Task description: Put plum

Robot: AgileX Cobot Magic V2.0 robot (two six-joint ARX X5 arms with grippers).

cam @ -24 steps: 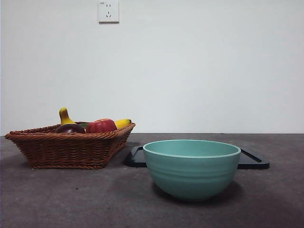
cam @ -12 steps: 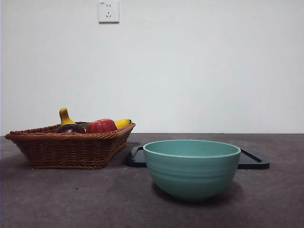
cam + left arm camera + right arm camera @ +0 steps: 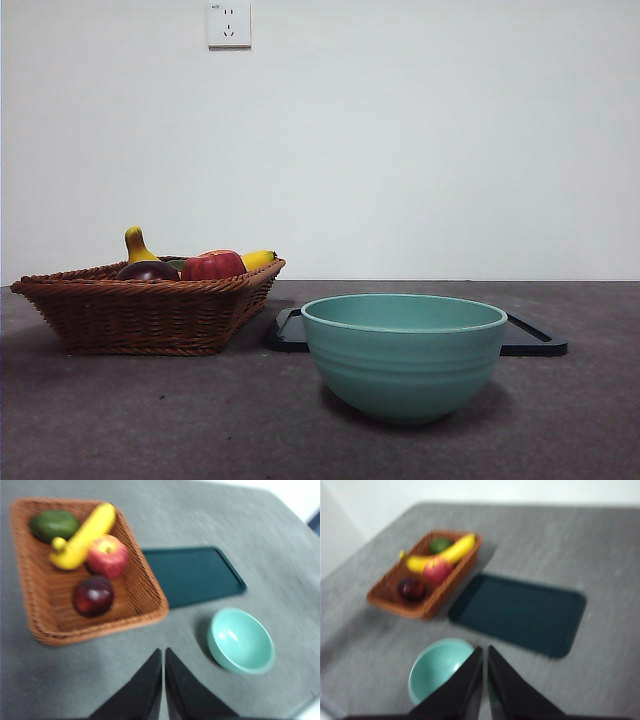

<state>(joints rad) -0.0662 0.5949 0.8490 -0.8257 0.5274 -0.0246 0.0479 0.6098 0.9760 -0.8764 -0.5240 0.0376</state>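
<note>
At the left of the front view, a brown wicker basket is set on the grey table. The plum is located inside it, at the near left of the fruit group, its dark top visible just above the rim. Beside it lies the red apple, with the banana behind, one yellow end rising at the back. A green fruit (seen clearly only in the left wrist view) occupies the far corner of the basket.

Right of the basket, a dark flat tray is laid on the table, its near corner just beside the basket wall. In front of the tray stands a turquoise bowl, upright and with nothing visible in it. A white wall socket is mounted above.

The left gripper is held high above the table, well back from the basket on the robot's side, its jaws pressed together with nothing between them. The right gripper is held high, back from the bowl on the robot's side, jaws likewise closed on nothing. Neither gripper appears in the front view.
</note>
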